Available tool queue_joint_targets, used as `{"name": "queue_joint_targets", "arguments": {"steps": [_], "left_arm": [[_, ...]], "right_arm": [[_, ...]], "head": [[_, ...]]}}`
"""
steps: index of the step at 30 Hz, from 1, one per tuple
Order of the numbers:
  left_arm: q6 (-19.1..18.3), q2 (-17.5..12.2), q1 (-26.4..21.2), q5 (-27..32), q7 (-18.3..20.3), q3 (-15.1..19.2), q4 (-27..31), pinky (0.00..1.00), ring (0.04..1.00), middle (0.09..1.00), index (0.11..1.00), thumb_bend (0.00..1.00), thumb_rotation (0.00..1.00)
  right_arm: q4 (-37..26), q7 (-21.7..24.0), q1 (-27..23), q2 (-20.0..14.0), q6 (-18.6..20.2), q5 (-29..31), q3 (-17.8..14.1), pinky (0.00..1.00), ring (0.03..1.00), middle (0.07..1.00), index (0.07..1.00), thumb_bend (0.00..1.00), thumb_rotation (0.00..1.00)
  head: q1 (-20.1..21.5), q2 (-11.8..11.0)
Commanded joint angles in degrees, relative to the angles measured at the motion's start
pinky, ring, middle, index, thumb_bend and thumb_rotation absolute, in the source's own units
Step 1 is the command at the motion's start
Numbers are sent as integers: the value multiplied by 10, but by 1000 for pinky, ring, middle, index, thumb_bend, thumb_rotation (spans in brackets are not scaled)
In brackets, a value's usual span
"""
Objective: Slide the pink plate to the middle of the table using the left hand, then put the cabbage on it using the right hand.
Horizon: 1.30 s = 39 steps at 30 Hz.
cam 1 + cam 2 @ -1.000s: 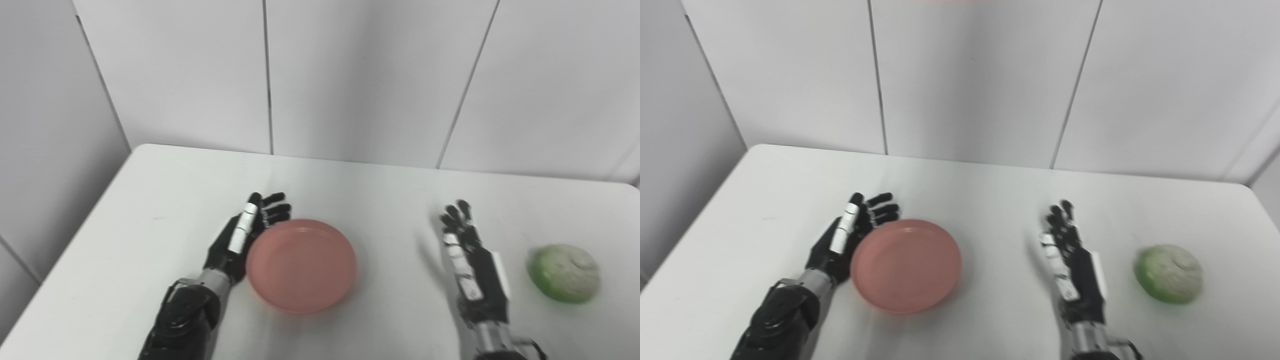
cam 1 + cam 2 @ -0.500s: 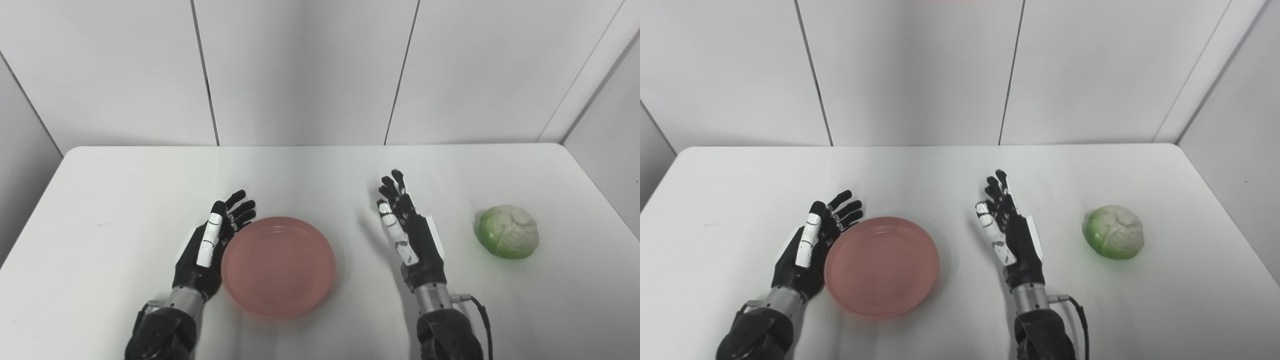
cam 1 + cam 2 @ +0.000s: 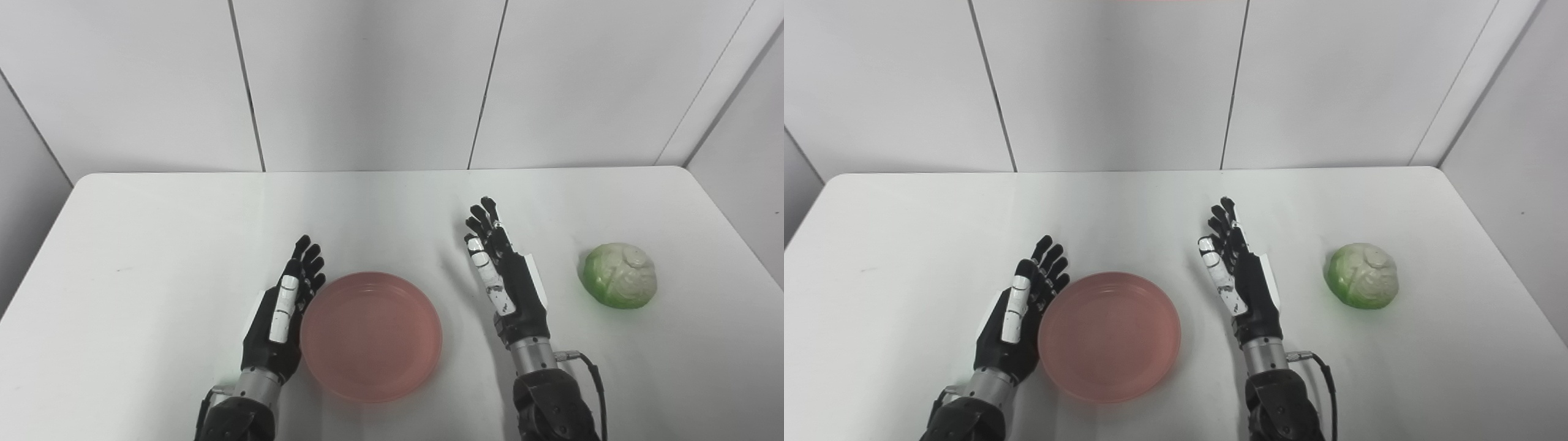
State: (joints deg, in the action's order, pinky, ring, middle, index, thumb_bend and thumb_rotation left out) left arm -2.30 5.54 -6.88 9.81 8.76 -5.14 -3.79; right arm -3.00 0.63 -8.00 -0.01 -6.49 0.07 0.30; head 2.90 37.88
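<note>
The pink plate [image 3: 371, 335] lies flat on the white table [image 3: 153, 245], a little left of the middle and near the front. My left hand [image 3: 282, 312] stands on edge with its fingers straight, open, its palm against the plate's left rim. My right hand [image 3: 508, 275] is open and empty, upright on edge, to the right of the plate and apart from it. The green and white cabbage [image 3: 620, 275] sits on the table further right, apart from the right hand. It also shows in the right eye view [image 3: 1361, 275].
White wall panels rise behind the table's far edge. A grey wall [image 3: 741, 122] stands close to the table's right side. A cable [image 3: 591, 373] runs from my right wrist.
The camera turned right at first, shifting the whole picture. Since half a second ago my left hand and the plate have slid a little to the right. The cabbage lies still.
</note>
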Motion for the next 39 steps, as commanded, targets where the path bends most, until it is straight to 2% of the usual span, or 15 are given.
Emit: {"name": "queue_joint_targets", "arguments": {"steps": [1, 6, 11, 16, 17, 18, 21, 24, 26, 29, 30, 33, 35, 37, 39], "left_arm": [[24, 13, -2, -7, -3, -7, 7, 1000, 1000, 1000, 996, 690, 872], [24, 22, -1, -18, -11, -11, 8, 1000, 1000, 1000, 1000, 682, 879], [36, 15, -4, -38, -19, -9, -5, 1000, 1000, 1000, 1000, 687, 923], [37, 9, -3, -43, -18, -6, -8, 1000, 1000, 1000, 1000, 720, 923], [40, 8, -3, -44, -17, -5, -10, 1000, 1000, 1000, 1000, 724, 921], [42, 6, -3, -45, -16, -5, -11, 1000, 1000, 1000, 1000, 723, 923], [42, 0, -4, -48, -14, -4, -11, 1000, 1000, 1000, 1000, 732, 939], [40, -4, -6, -39, -13, 2, -9, 1000, 1000, 1000, 1000, 712, 941], [37, -7, -7, -32, -11, 6, -8, 1000, 1000, 1000, 1000, 708, 936], [44, -17, -8, -28, -6, 11, -14, 1000, 1000, 1000, 1000, 714, 931], [48, -22, -8, -29, -4, 12, -18, 1000, 1000, 1000, 1000, 708, 939], [47, -30, -5, -26, -2, 16, -22, 1000, 1000, 1000, 1000, 718, 927], [41, -35, -6, -15, 4, 20, -23, 1000, 1000, 1000, 1000, 726, 915], [39, -41, -6, -8, 9, 24, -23, 1000, 1000, 1000, 1000, 757, 881], [41, -47, -5, -4, 14, 26, -23, 1000, 1000, 1000, 1000, 771, 872]], "right_arm": [[-18, 5, -9, -4, -7, 7, -1, 922, 937, 949, 979, 615, 788], [-9, 17, -19, -20, -25, 21, -7, 981, 947, 962, 992, 630, 774], [-11, 1, -40, -63, -16, -27, -25, 963, 913, 927, 953, 685, 792], [2, -3, -56, -107, -24, -59, -39, 927, 898, 905, 933, 700, 711], [2, -4, -60, -123, -16, -67, -46, 918, 899, 905, 933, 706, 701], [2, -4, -62, -134, -10, -72, -51, 901, 900, 905, 927, 736, 660], [-15, -8, -65, -164, 33, -106, -64, 882, 898, 903, 929, 778, 627], [-28, -10, -67, -185, 51, -135, -71, 887, 908, 910, 942, 763, 569], [-36, -11, -69, -193, 63, -149, -74, 908, 929, 929, 943, 781, 553], [-82, 0, -70, -207, 154, -209, -71, 872, 932, 946, 930, 771, 505], [-98, 10, -71, -214, 186, -225, -69, 798, 901, 957, 932, 746, 444], [-125, 34, -72, -232, 237, -248, -64, 720, 868, 947, 930, 773, 388], [-134, 42, -73, -240, 260, -271, -58, 744, 886, 938, 922, 804, 385], [-138, 45, -76, -250, 278, -296, -52, 822, 936, 948, 903, 865, 386], [-138, 50, -77, -260, 288, -316, -47, 857, 962, 958, 900, 901, 350]], "head": [[-4, -1], [-4, -3], [2, -9], [2, -9], [22, -14], [22, -14], [37, -16], [64, -19], [64, -19], [94, -30], [103, -32], [124, -36], [138, -41], [152, -48], [162, -51]]}}
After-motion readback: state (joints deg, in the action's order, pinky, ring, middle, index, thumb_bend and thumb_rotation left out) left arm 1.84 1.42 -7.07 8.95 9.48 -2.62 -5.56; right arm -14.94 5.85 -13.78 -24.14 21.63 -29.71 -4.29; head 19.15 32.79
